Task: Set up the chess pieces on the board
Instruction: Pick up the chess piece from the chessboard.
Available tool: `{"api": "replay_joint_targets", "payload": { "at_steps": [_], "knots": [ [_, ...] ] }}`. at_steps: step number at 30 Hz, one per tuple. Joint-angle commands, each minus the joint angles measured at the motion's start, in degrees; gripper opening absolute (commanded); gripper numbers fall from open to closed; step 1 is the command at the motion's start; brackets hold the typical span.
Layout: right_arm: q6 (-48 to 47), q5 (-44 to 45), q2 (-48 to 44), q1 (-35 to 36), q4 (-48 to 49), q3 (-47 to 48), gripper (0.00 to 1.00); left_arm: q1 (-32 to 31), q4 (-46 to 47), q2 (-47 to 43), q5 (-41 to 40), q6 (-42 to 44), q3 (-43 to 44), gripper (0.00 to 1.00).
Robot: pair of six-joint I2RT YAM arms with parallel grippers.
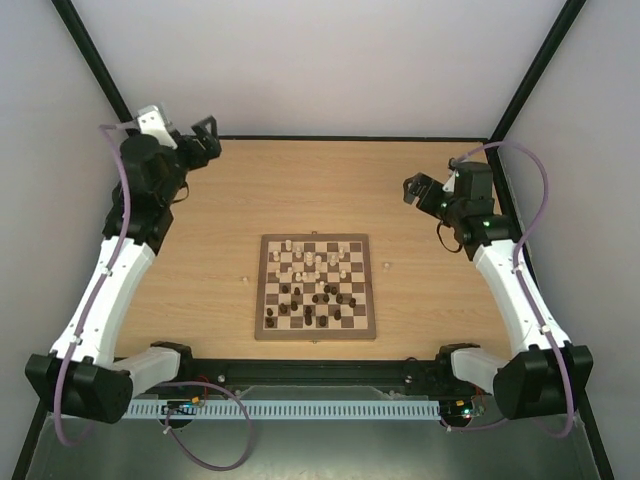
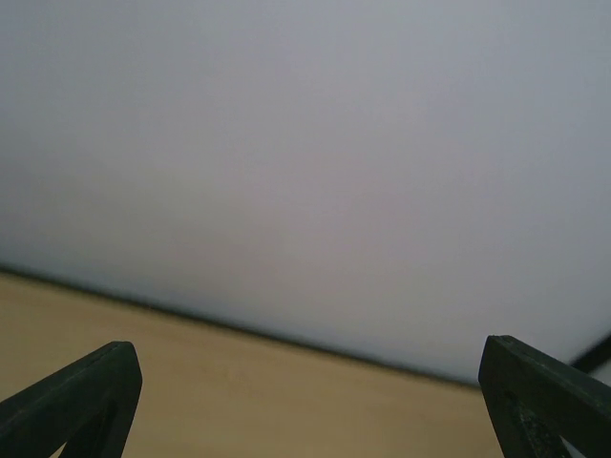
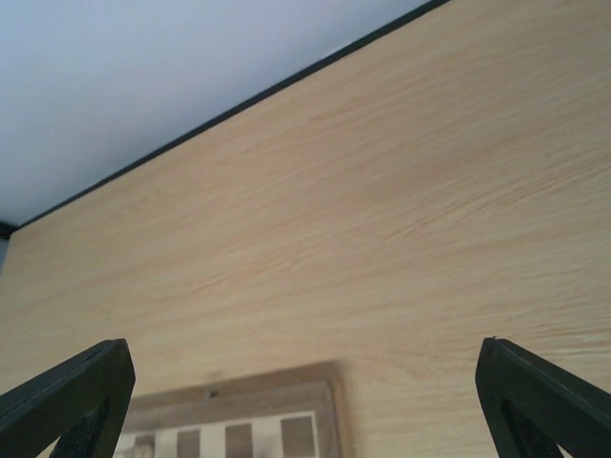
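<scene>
The board (image 1: 316,334) lies at the middle of the table, nearer the front edge. Cream chess pieces (image 1: 310,258) stand scattered on its far half and dark brown pieces (image 1: 320,298) on its near half, out of rows. My left gripper (image 1: 205,135) is raised at the far left corner, open and empty, well away from the board. My right gripper (image 1: 418,188) is raised at the right, open and empty. In the right wrist view (image 3: 305,396) the jaws stand wide apart above a corner of the board (image 3: 329,410). The left wrist view (image 2: 310,391) shows only table and wall.
Two tiny pale specks lie on the table beside the board, one to its left (image 1: 243,279) and one to its right (image 1: 385,266). White walls with black frame posts (image 1: 95,60) enclose the table. A cable rail (image 1: 310,408) runs along the near edge.
</scene>
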Motion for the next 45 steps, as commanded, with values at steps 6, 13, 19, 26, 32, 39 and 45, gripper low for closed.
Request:
{"api": "replay_joint_targets", "payload": {
  "at_steps": [6, 13, 19, 26, 32, 39, 45],
  "knots": [
    [0.21, -3.73, -1.78, 2.5, -6.0, -2.68, 0.99, -0.14, -12.12, -1.94, 13.91, -1.55, -10.74, 0.99],
    [-2.24, 5.99, 2.62, 14.66, -4.4, -3.52, 0.99, 1.54, -7.25, -3.9, 19.52, -2.89, -19.26, 0.99],
    [-3.52, 10.19, 10.57, 20.92, -4.04, -0.34, 0.97, -0.45, -3.43, -3.92, 17.37, -8.11, -22.16, 0.99],
    [-5.57, 10.3, 17.32, 25.82, -4.06, 5.22, 0.8, -4.27, -2.09, -0.79, 13.85, -11.92, -25.17, 1.0],
    [-8.34, 11.41, 23.1, 32.6, -8.41, 12.94, 0.61, -7.39, -4.04, -0.24, 14.91, -11.59, -26.26, 0.99],
    [-11.21, 9.81, 30.8, 37.76, -12.26, 17.67, 0.39, -9.31, -3.12, -2.91, 9.47, -10.24, -28.5, 0.99],
    [-12.86, 10.13, 32.47, 40.86, -14.31, 18.2, 0.33, -9.41, -1.47, -4.86, 6.63, -11.09, -31.43, 0.99]
  ]
}}
